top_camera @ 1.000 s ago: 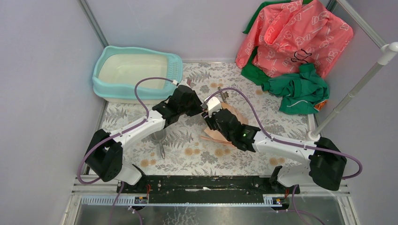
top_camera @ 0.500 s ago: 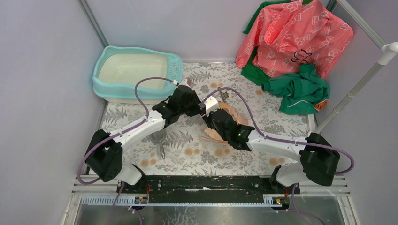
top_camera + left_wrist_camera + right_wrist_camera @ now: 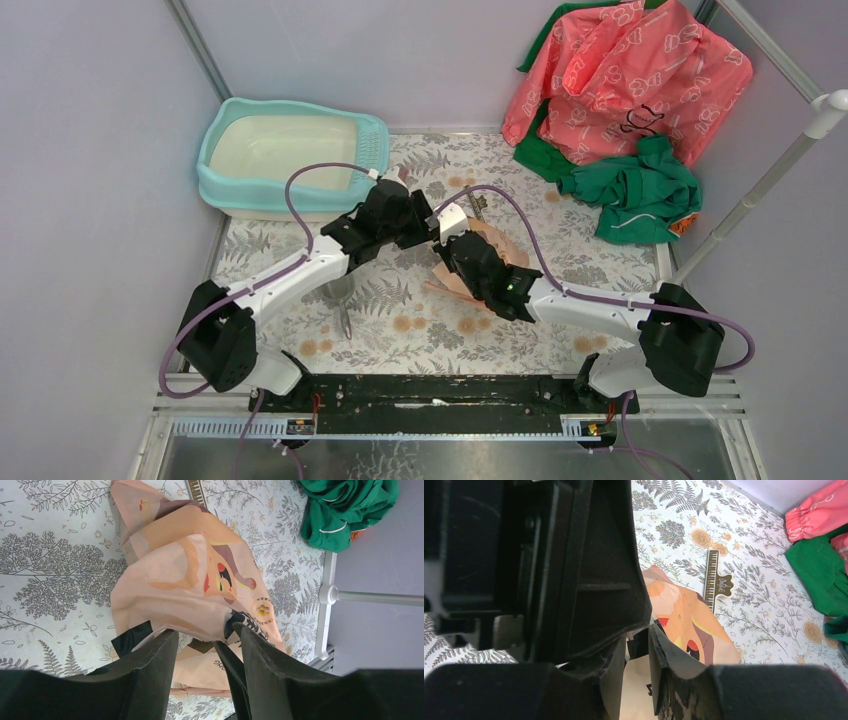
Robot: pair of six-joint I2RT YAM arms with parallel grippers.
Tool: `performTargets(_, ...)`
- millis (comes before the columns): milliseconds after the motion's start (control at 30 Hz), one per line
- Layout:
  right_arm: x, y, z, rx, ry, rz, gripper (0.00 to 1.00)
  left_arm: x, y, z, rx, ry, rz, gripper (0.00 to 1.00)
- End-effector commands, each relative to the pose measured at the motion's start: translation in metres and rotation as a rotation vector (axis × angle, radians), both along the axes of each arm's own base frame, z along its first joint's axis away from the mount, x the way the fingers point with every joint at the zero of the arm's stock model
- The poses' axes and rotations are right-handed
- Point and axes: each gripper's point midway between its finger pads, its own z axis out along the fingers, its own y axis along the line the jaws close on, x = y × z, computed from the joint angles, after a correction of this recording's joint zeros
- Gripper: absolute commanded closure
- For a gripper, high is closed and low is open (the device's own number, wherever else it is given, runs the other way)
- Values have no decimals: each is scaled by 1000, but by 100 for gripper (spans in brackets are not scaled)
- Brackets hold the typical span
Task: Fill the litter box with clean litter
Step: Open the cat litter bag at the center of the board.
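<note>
Litter box (image 3: pixel 250 196): turquoise tray, cream-white inner pan.

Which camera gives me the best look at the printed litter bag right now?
Left wrist: the printed bag fills mid-frame, its artwork and crumpled folds plain to see. Top external shows only peach slivers of it beneath the two arms. Right wrist catches just one part of it, the rest blocked.

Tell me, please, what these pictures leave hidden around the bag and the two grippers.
- Bag contents: no view looks inside it.
- Right gripper hold on the bag: right wrist view, the left arm fills the frame's left.
- Grey tool: top view, only its upper edge under the left arm.
</note>
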Motion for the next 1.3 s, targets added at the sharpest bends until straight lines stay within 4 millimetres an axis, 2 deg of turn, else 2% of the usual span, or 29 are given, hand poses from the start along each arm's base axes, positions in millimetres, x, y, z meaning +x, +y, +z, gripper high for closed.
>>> performTargets(0, 7, 4, 27, 55, -50, -32, 70, 3, 0, 38, -29, -87, 6, 42)
performTargets(333, 13, 11, 28, 40, -38, -27, 68, -1, 5, 36, -26, -90, 10, 41)
performTargets(533, 19, 15, 21, 19, -20, -28, 55, -1, 5, 33, -25, -87, 12, 41)
performTargets(667, 24, 14, 14, 0, -9, -39, 53, -1, 5, 34, -28, -89, 12, 41)
performTargets(967, 31, -1, 18, -6, -20, -101, 53, -2, 5, 33, -28, -89, 12, 41)
performTargets(1267, 37, -14, 22, -66, -49, -162, 61, -2, 10, 34, -26, -99, 32, 41)
